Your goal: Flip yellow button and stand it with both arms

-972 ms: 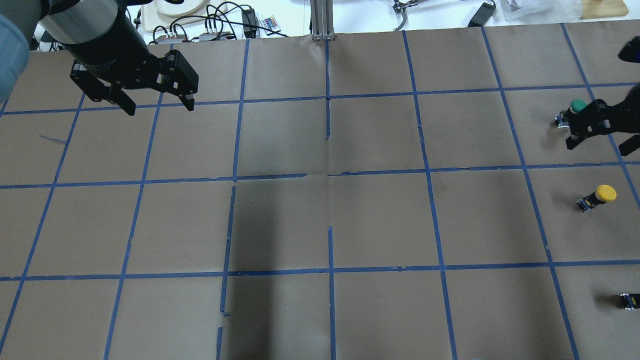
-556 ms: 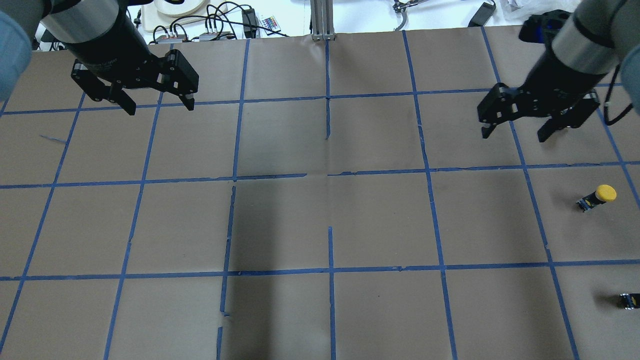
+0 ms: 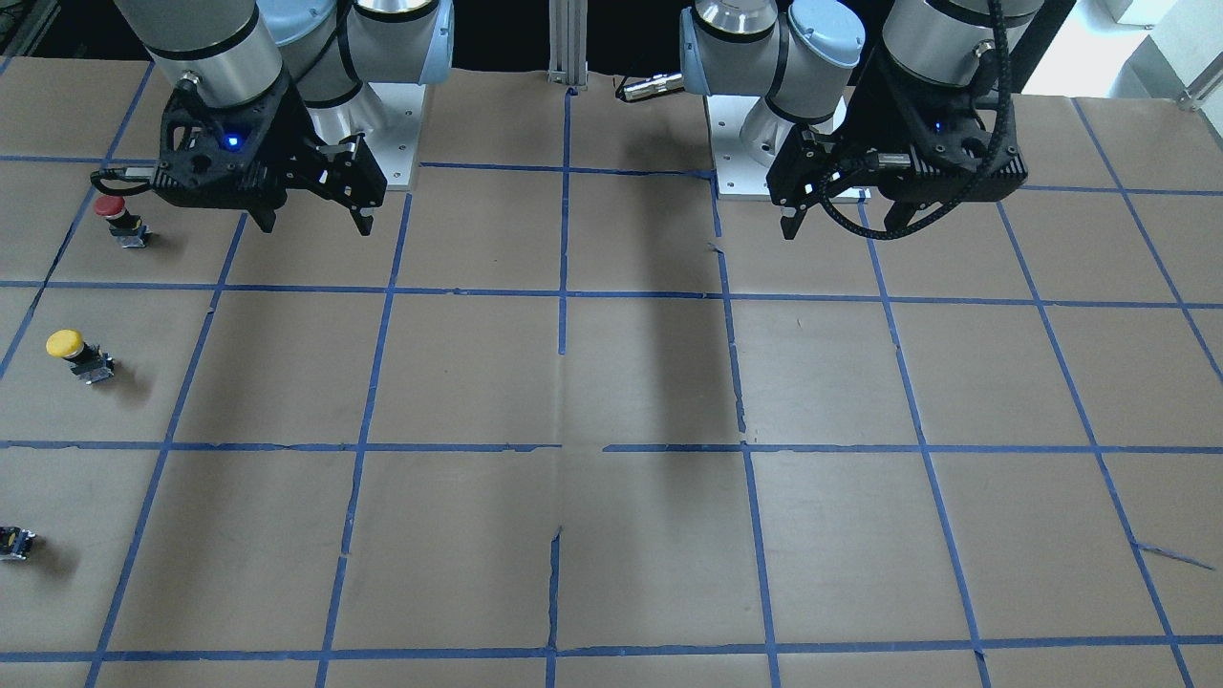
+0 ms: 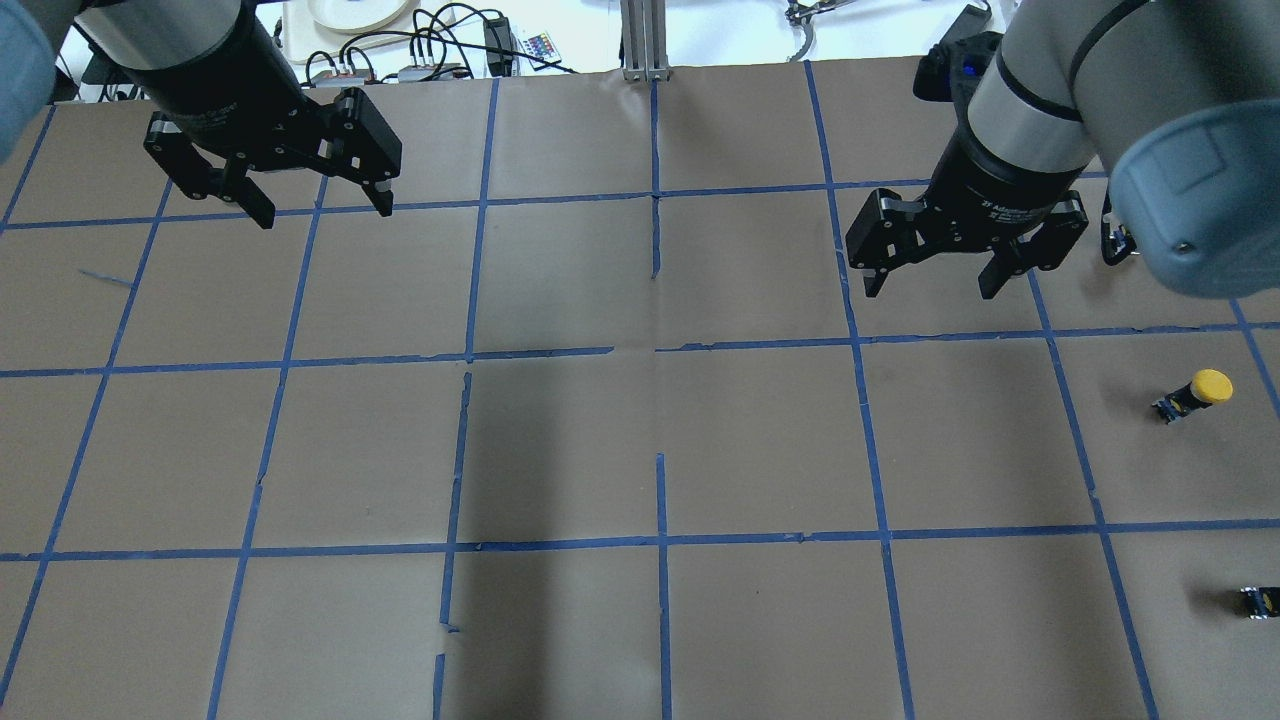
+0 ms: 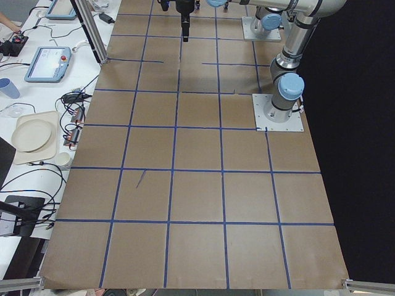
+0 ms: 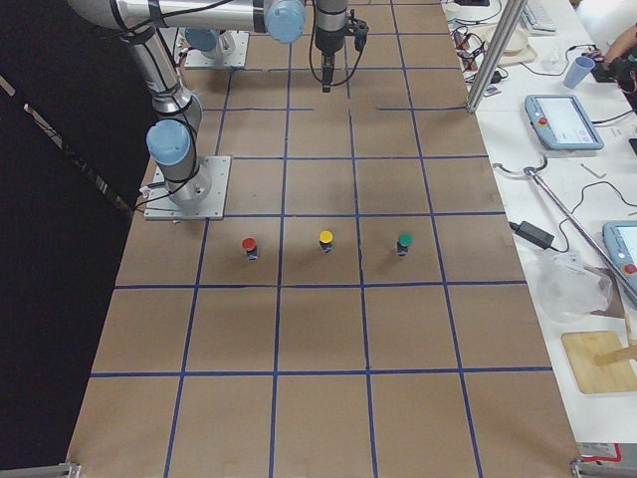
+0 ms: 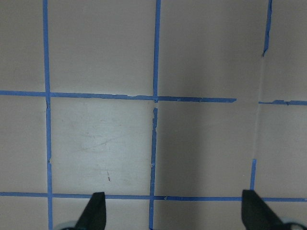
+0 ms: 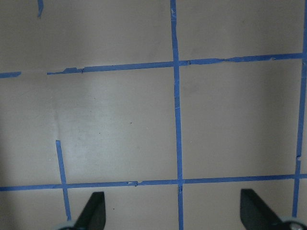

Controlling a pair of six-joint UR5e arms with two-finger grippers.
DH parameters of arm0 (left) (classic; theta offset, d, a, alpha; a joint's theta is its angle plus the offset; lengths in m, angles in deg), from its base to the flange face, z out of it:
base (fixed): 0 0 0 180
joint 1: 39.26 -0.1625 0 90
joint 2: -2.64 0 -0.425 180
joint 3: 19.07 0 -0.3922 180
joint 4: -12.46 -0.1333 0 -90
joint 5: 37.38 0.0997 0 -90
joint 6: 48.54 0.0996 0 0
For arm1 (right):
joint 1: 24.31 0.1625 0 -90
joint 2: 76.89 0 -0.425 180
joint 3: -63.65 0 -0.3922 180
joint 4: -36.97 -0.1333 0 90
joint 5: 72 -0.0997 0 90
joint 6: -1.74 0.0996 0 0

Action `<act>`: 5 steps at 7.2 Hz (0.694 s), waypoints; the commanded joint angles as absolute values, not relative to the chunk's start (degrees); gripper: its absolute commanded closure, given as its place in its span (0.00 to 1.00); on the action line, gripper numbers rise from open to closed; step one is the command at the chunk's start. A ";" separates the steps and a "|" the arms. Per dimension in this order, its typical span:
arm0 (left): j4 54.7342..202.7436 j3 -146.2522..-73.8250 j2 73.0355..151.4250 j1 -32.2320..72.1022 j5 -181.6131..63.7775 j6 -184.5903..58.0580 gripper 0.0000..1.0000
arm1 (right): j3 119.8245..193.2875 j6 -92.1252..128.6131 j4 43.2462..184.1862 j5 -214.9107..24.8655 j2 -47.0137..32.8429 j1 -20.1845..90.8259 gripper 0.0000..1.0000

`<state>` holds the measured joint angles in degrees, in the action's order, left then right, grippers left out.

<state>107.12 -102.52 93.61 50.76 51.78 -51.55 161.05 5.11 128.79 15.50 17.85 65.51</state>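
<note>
The yellow button (image 4: 1200, 392) has a round yellow cap on a dark body and sits alone in a square at the table's right side. It also shows in the front view (image 3: 75, 352) and the right view (image 6: 325, 240), where it looks cap-up. My right gripper (image 4: 930, 290) is open and empty, up and to the left of the button, well apart from it; it also shows in the front view (image 3: 315, 229). My left gripper (image 4: 322, 213) is open and empty at the far left (image 3: 836, 232). Both wrist views show only paper and tape.
A red button (image 3: 119, 215) and a green button (image 6: 404, 242) flank the yellow one in a row. A small dark body (image 4: 1258, 602) shows at the overhead view's right edge. Brown paper with a blue tape grid (image 4: 660, 450) covers the table. Cables and clutter lie beyond the far edge.
My right arm has swung in from the right edge, away from the green button, leftward over the table. My left gripper has hardly moved. The yellow button has stayed put.
</note>
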 commanded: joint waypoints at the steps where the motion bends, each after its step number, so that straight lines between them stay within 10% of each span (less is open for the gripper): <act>1: 106.94 -102.56 93.78 50.92 51.91 -51.70 0.01 | 160.94 5.26 128.20 15.36 18.64 63.06 0.00; 5: 107.03 -103.18 93.43 51.09 51.91 -51.70 0.01 | 161.21 5.26 127.06 15.45 19.08 63.23 0.00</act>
<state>106.87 -103.02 93.71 50.97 51.47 -51.73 161.10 5.26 127.56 15.45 18.96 63.16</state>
